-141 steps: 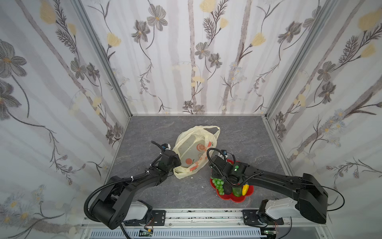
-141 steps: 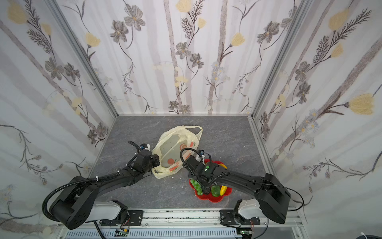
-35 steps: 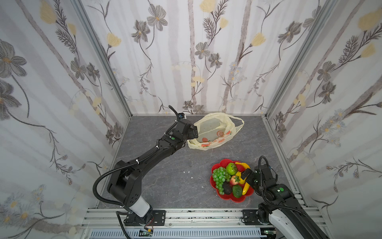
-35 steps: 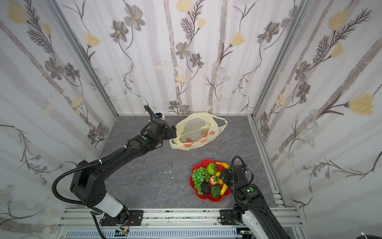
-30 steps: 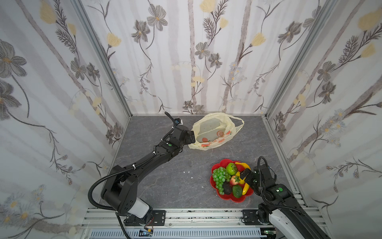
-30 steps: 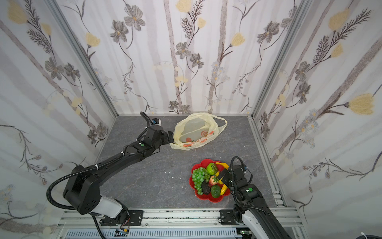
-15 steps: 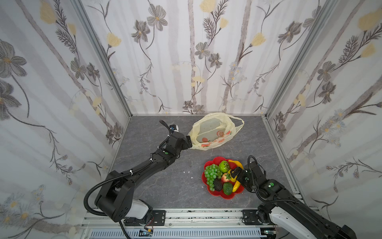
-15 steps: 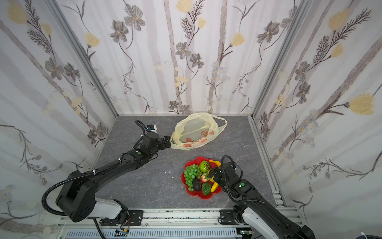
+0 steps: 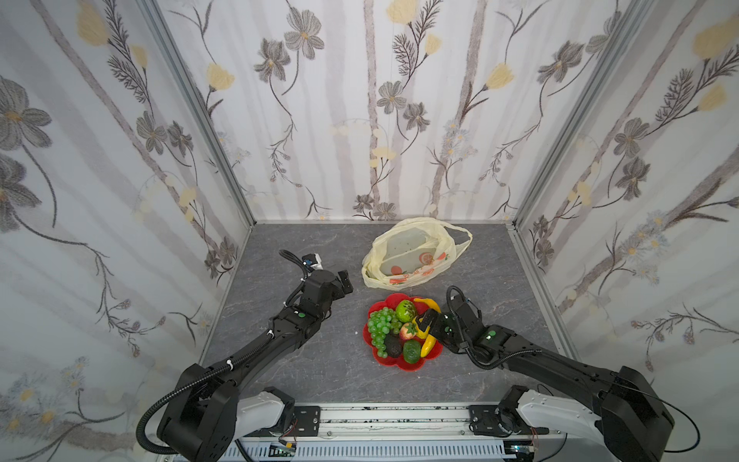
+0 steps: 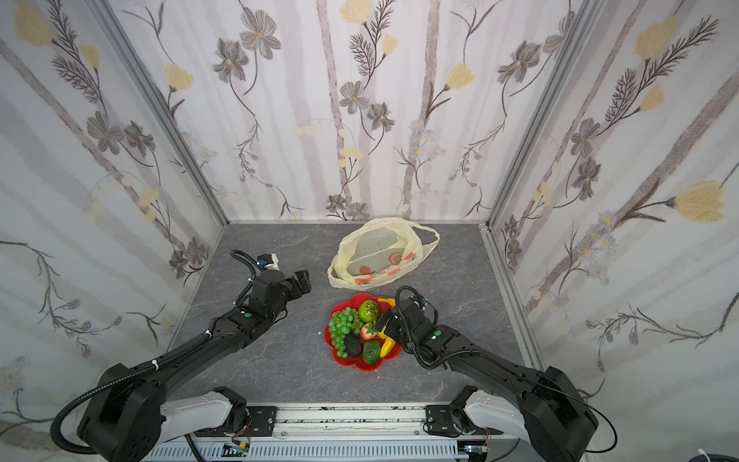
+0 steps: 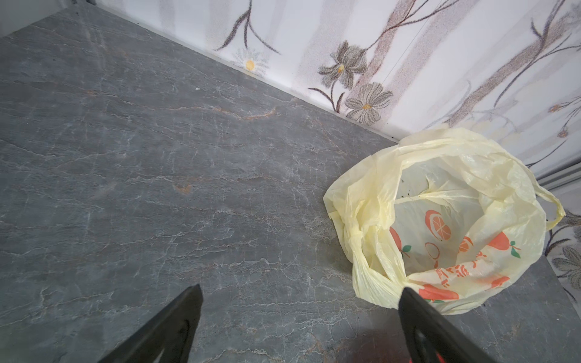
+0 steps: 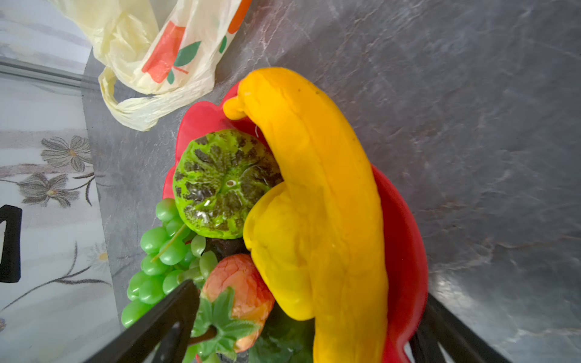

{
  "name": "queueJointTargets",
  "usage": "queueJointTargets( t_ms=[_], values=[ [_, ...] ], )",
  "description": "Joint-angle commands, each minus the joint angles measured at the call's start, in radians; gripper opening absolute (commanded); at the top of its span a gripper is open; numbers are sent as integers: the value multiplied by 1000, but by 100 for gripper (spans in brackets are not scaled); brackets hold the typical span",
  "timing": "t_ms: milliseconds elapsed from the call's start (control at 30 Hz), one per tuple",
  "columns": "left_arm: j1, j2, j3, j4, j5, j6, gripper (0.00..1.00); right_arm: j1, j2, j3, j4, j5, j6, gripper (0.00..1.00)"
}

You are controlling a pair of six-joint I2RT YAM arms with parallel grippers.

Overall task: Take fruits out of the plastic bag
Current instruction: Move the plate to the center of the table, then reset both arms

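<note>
The fruits (image 9: 394,330) are heaped in the dish (image 9: 404,366) near the slack, seemingly empty bag (image 9: 412,256), so the left gripper (image 9: 344,282) and right gripper (image 9: 428,323) are held spread apart, with nothing gripped.

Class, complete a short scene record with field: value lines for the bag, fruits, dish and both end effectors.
plastic bag: open-mouthed on grey table near back wall; no fruit visible inside
red dish: on table, just in front of bag
fruits: grape bunch, banana, strawberry and others piled in dish
left end effector: open, empty, beside bag
right end effector: open, above dish, straddling yellow fruit
</note>
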Motion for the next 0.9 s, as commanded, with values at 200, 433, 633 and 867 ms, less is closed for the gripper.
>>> queueJointTargets(
  t_ms=[200,433,633,867],
  values=[
    [13,-23,-31,45,-63,-16,100,15,71,53,5,40,-19,100],
    [14,-24,-40,72,-193,7,100,-22,30,78,-139,132,-121,100],
    [32,-43,-75,134,-382,76,100,-116,-57,165,-267,284,-295,100],
    [110,-20,-169,322,-519,231,100,-311,-177,152,-43,522,-686,100]
  ],
)
